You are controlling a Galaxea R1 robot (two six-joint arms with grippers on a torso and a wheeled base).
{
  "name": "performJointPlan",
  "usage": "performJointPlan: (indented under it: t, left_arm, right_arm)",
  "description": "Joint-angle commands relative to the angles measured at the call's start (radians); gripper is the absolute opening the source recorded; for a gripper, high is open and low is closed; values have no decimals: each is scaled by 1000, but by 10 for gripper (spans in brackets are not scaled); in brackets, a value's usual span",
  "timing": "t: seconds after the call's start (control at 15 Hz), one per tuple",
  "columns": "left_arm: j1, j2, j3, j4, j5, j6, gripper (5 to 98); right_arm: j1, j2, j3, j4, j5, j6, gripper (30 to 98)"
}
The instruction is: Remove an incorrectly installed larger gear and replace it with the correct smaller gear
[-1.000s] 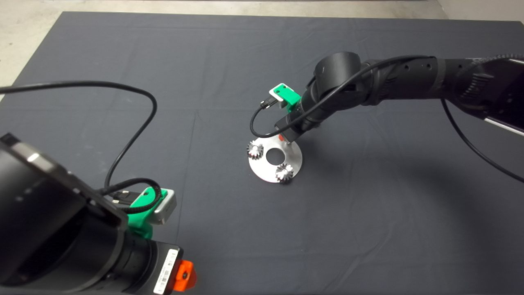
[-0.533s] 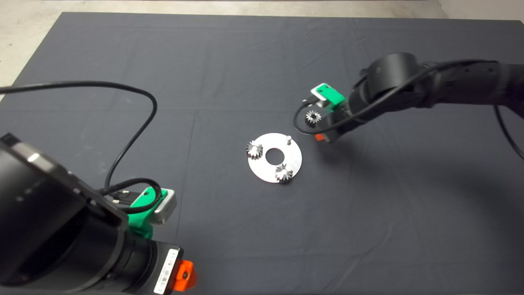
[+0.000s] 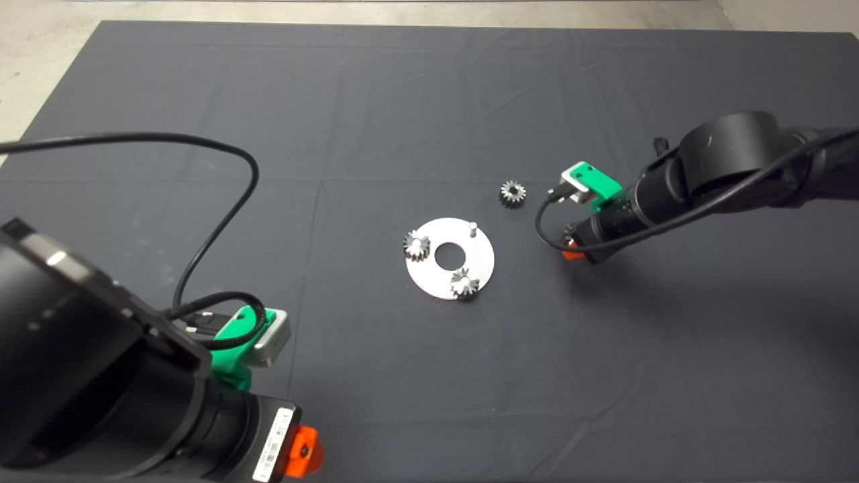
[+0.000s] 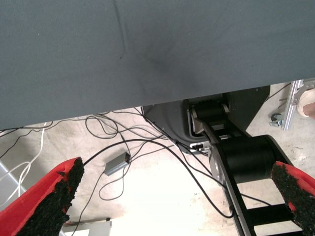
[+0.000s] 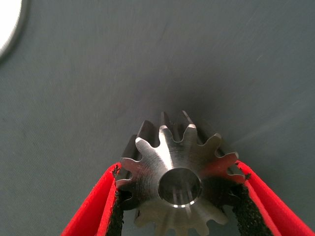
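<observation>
1. The left gripper waits at the lower left edge of the mat. In its wrist view, its 2 red fingers are spread wide with nothing between them.
2. A round silver plate lies flat near the middle of the mat. It has a round hole in its middle.
3. 2 shiny little gears sit on the plate: 1 at its left rim and 1 at its front rim. A small bare pin stands up at the back of the plate.
4. The smaller gear lies on the mat, off the plate, just behind and to the right of it.
5. The right gripper is to the right of the plate, low over the mat. Its 2 red fingers squeeze the larger gear by its teeth, with the round hole facing the wrist camera. From above, the gear is likely hidden under the arm.
</observation>
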Motion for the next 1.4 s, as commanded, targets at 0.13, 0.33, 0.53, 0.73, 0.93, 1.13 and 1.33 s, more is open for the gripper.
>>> performJointPlan:
  t: [0.13, 0.33, 0.53, 0.73, 0.93, 1.13, 1.33]
  left_arm:
    - [-17, 1, 20, -26, 96, -7, 982]
    - [-17, 1, 20, -26, 96, -7, 982]
    - [-17, 1, 20, -26, 96, -7, 982]
    - [-17, -1, 20, -26, 96, -9, 982]
    - [-17, -1, 20, -26, 97, -16, 982]
    - [-17, 1, 20, -26, 96, -16, 982]
    - [-17, 2, 20, -26, 96, -16, 982]
  right_arm:
    - [-9, 8, 9, 8, 22, 4, 484]
    - [-8, 11, 9, 7, 22, 4, 484]
    - [-6, 9, 9, 5, 21, 7, 485]
    - [-4, 9, 11, 8, 21, 7, 497]
    - [-3, 6, 11, 8, 21, 8, 526]
    - [8, 19, 2, 11, 19, 22, 582]
    - [65, 98, -183, 23, 28, 30, 582]
